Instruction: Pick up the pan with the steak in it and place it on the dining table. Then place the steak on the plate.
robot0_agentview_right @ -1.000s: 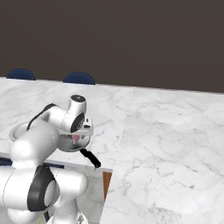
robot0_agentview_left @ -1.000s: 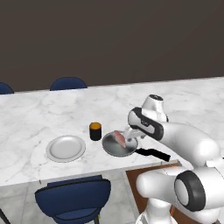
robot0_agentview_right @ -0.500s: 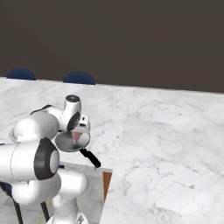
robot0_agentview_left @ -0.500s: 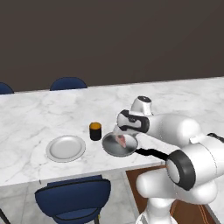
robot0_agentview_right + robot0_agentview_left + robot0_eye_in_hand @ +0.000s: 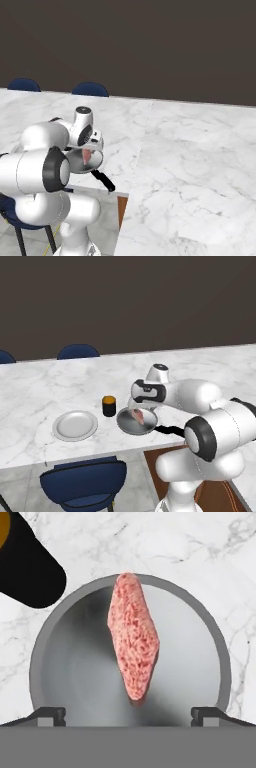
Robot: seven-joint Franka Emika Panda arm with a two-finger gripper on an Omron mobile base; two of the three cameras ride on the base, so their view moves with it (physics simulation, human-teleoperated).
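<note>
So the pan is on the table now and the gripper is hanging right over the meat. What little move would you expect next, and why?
Probably a short drop straight down, so the open gripper straddles the steak. The pan already sits on the dining table with the steak lying in it, centred between the spread fingertips, and the plate beside it has nothing on it.

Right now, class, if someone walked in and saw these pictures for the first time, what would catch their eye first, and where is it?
The pinkish-red steak stands out, lying in the grey pan on the dining table near its front edge. The open gripper hangs right above the pan, one fingertip on each side of the steak. Left of the pan in the left base view stand a small dark cup and the empty plate.
</note>
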